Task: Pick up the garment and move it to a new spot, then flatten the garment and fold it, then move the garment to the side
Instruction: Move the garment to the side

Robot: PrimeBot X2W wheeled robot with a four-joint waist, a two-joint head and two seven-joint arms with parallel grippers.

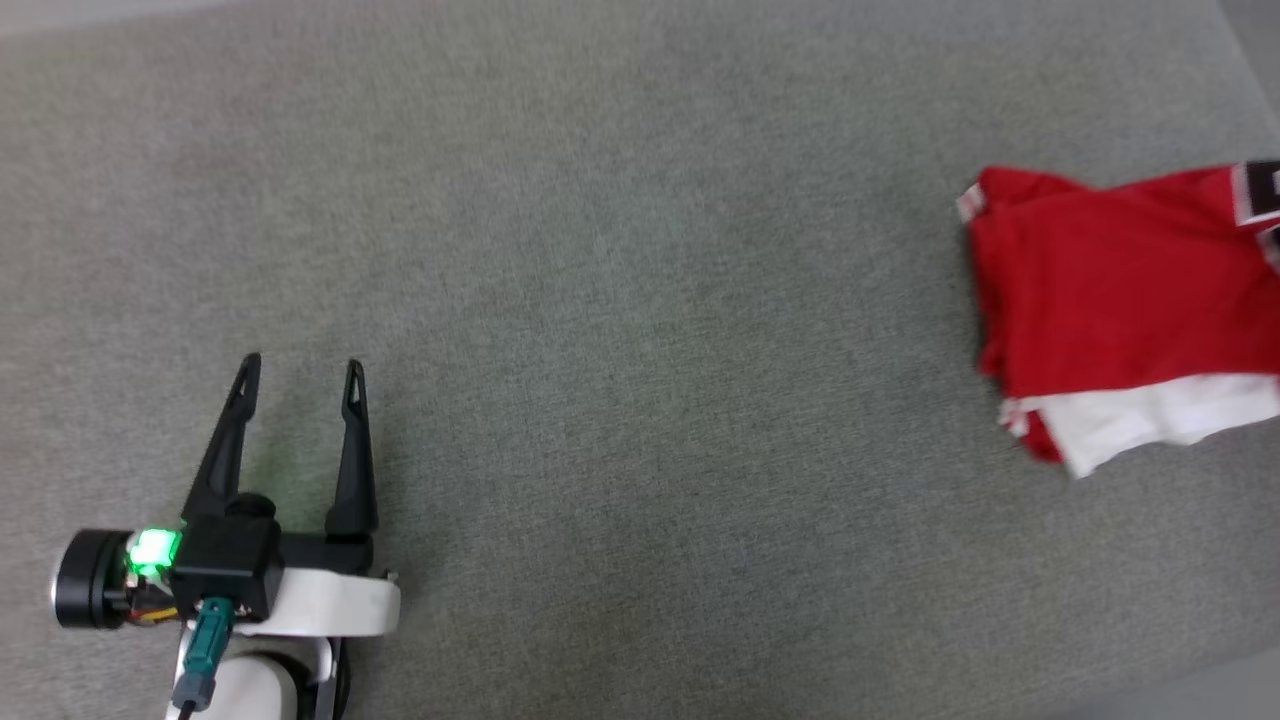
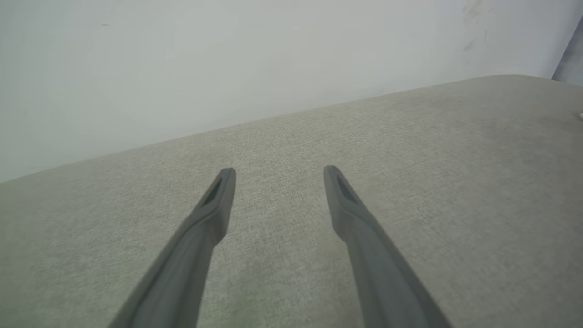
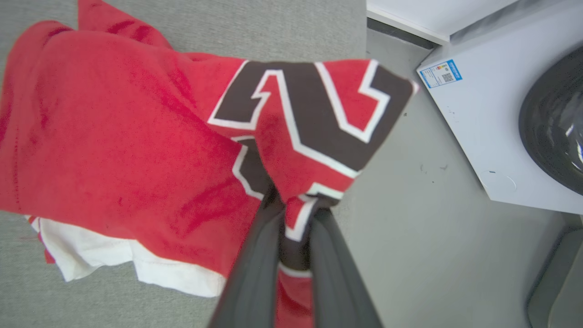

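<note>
Head view first. Shows the left gripper (image 1: 301,362) low over the near left part of the surface (image 1: 640,300), fingers spread wide, holding nothing. Puts the garment (image 1: 1120,290) far across by the right edge, a compact red stack with a white sleeve band along its near side, running out of frame to the right. Leaves a broad bare stretch of grey cloth between the two. Left wrist view next. Confirms the wide-apart fingers of the left gripper (image 2: 279,171) above bare surface (image 2: 455,159), with the far edge and a pale wall (image 2: 227,68) beyond. Right wrist view last. Catches the right gripper (image 3: 298,214) clamped tight on a fold of the garment (image 3: 114,114) bearing a dark, white-outlined print, that fold raised, the rest lying on the surface. Reads as the closing step, judging by the folded look: shifting the stack aside. To do it well, slide or carry low and slow, keeping the layers together. Avoid hoisting by the one pinched fold, a likely way to shake thin fabric open. Mind the right edge close by, with bare floor (image 3: 410,205) and a white appliance (image 3: 473,118) just past it: little room that way, plenty toward the middle and left. Release only with the whole stack resting on the surface.
</note>
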